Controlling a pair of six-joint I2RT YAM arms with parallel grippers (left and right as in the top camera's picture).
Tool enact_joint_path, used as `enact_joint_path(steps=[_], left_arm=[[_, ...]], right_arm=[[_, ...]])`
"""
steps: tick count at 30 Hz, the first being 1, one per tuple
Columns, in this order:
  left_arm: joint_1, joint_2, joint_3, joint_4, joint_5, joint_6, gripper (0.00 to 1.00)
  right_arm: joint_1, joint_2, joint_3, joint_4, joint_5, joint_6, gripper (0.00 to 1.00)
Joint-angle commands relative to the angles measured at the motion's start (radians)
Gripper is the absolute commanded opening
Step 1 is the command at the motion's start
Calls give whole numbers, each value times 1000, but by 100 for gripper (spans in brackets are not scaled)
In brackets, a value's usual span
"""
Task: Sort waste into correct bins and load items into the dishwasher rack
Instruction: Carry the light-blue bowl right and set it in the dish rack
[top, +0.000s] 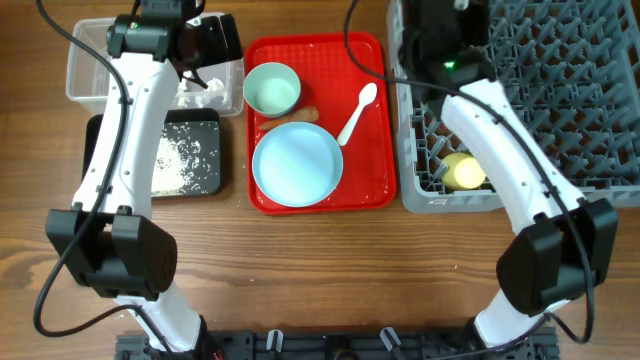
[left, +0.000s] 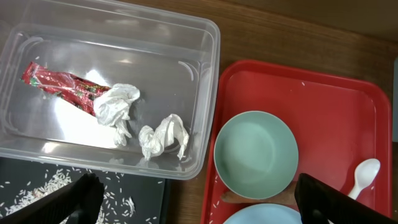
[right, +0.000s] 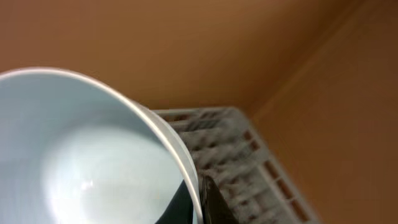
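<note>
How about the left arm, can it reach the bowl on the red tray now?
Probably yes: the left end effector is open and empty, hovering near the bowl, which sits upright on the tray with nothing over it.

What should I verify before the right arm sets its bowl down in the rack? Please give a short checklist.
1. Right jaws grip the held bowl at its rim: ok.
2. Dishwasher rack in view beyond the bowl: ok.
3. Free pegs directly under the bowl: cannot tell, the arm hides them.
4. Yellow cup lies in the rack's near corner, away from the bowl: ok.
5. Left jaws open and empty above the clear tub: ok.
6. Red tray cleared: not ok; second bowl, plate, spoon and brown scrap are on it.
</note>
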Motion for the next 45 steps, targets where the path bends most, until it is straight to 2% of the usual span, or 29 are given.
enact_joint_path(steps=[1, 7, 10, 12, 20, 29, 45], left_arm=[[3, -12, 15, 0, -17, -2, 100], [3, -12, 15, 0, -17, -2, 100], [3, -12, 15, 0, -17, -2, 100], [4, -12, 15, 0, -17, -2, 100], [4, -12, 15, 0, -17, -2, 100], [3, -12, 15, 0, -17, -2, 100], [3, -12, 15, 0, -17, -2, 100]], right_arm=[[-49, 98, 8, 152, 47, -332, 4], [-62, 301, 8, 582, 48, -819, 4], [-66, 397, 8, 797, 48, -1008, 4], [-74, 438, 8, 876, 48, -1081, 4], [-92, 484, 8, 898, 48, -1108, 4], [-30, 484, 8, 576, 66, -1028, 4], [32, 484, 8, 577, 182, -1040, 4]])
